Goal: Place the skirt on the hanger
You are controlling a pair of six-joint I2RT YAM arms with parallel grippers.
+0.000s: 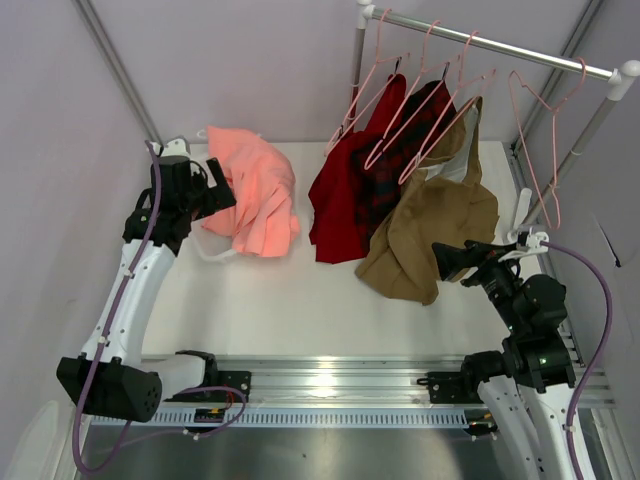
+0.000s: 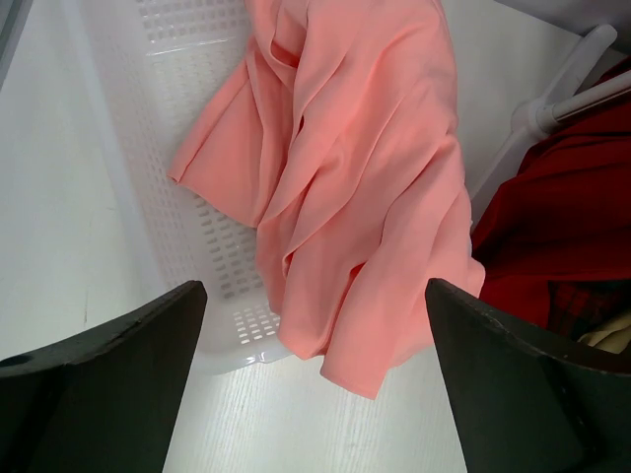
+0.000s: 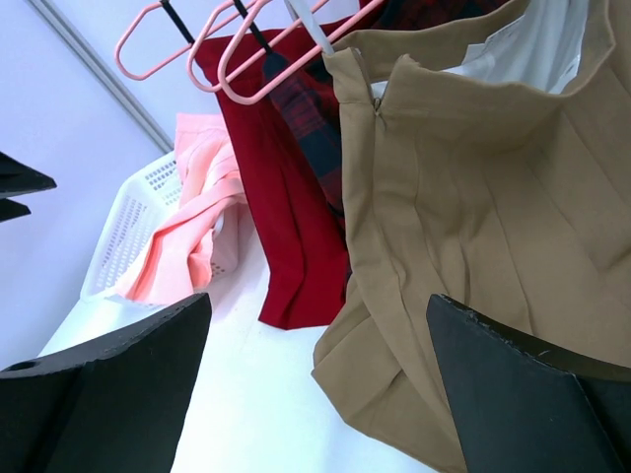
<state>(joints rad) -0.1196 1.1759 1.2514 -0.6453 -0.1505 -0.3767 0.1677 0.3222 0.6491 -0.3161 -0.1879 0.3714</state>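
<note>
Toward the table's (image 1: 300,310) near right corner, the right gripper (image 1: 447,262) has its jaws spread wide with nothing between them. It points at the tan garment (image 1: 430,225), close to its lower hem; whether they touch is not clear. Farther back on the left, the left gripper (image 1: 218,186) is also spread wide and holds nothing. It sits just beside the skirt (image 1: 258,190). The skirt lies crumpled in the far left corner, draped over a white basket (image 2: 187,89) with its hem spilling onto the table. Along the far right edge, the tan garment and a dark red garment (image 1: 338,215) hang from pink hangers on the rail (image 1: 490,44). The hanger (image 1: 527,140) hangs bare at the rail's right end, well apart from the skirt.
</note>
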